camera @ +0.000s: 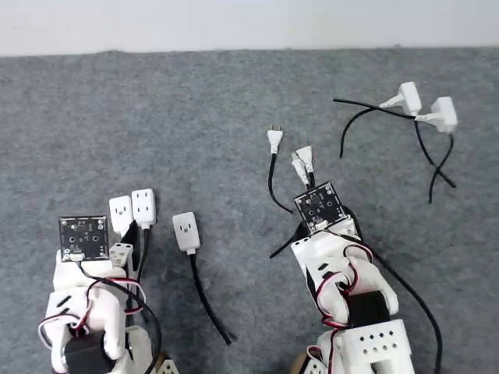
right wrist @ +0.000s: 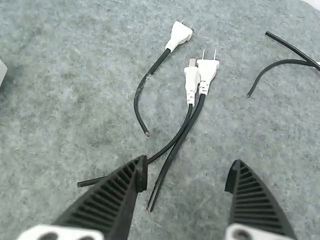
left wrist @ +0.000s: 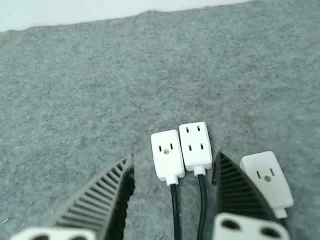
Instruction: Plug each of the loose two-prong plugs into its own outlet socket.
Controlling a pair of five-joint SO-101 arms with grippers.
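We see a lone plug (camera: 274,139) right of centre in the high view, a touching pair of plugs (camera: 304,160) just beside it. Three sockets (camera: 143,207) lie lower left. The left gripper (left wrist: 173,162) and right gripper (right wrist: 189,164) both gape, empty; the upper-right connectors (camera: 443,114) seem already joined.

The high view looks almost straight down on the grey table (camera: 218,117) from well above, with the arms at its near edge and a strip of pale wall (camera: 234,23) at the far edge. The left wrist view sits low and close behind the left gripper (left wrist: 173,159), facing far across the table to the wall; it shares with the high view the three sockets (left wrist: 165,155) at near left. The right wrist view rides close behind the right gripper (right wrist: 189,162), tilted down and facing far; with the high view it shares the three plugs (right wrist: 207,70) right of centre
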